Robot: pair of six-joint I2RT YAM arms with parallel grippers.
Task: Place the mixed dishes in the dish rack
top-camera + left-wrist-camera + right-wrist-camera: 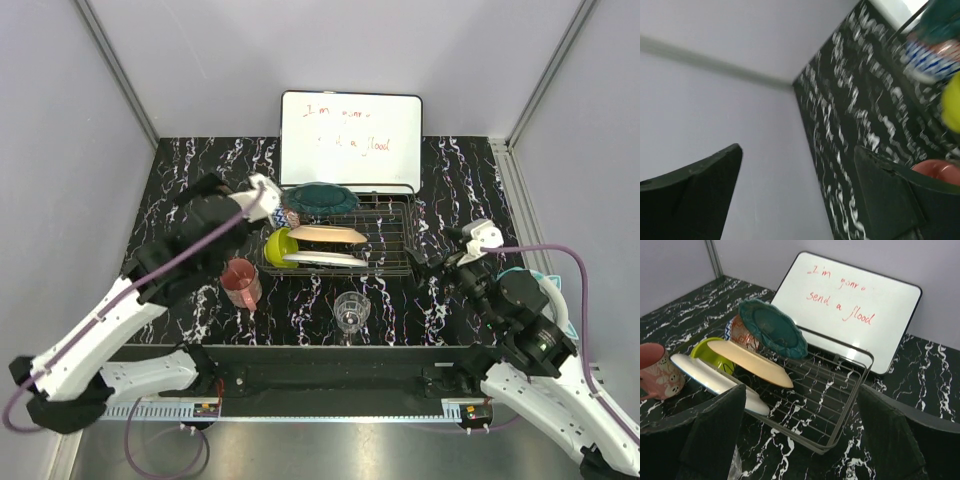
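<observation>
The right gripper (801, 405) sits closest in its wrist view, its two dark fingers (715, 435) spread wide with nothing between them but the scene beyond. Straight ahead of those fingers lies the dish rack (840, 390), a low wire basket on a black table (920, 375) veined with white. The rack's right half is bare wire.

At its left end, ahead of the left finger, are a white plate (710, 377), a tilted peach plate (750, 362) above it and a lime-green bowl (712, 347) behind them. A teal plate (772, 327) stands on edge at the far left corner, with a red patterned bowl (737, 332) just behind it. A pink mug (657, 370) stands on the table outside the left finger, off the rack. Beyond the rack a whiteboard (850, 305) with red handwriting leans on the pale grey wall (680, 265).

From above, a clear glass (351, 312) stands on the table in front of the rack, between the two arms. The left gripper (262, 195) hovers by the rack's far left corner. Its wrist view is blurred, but its fingers (695, 190) also stand apart, empty, aimed where table meets wall.
</observation>
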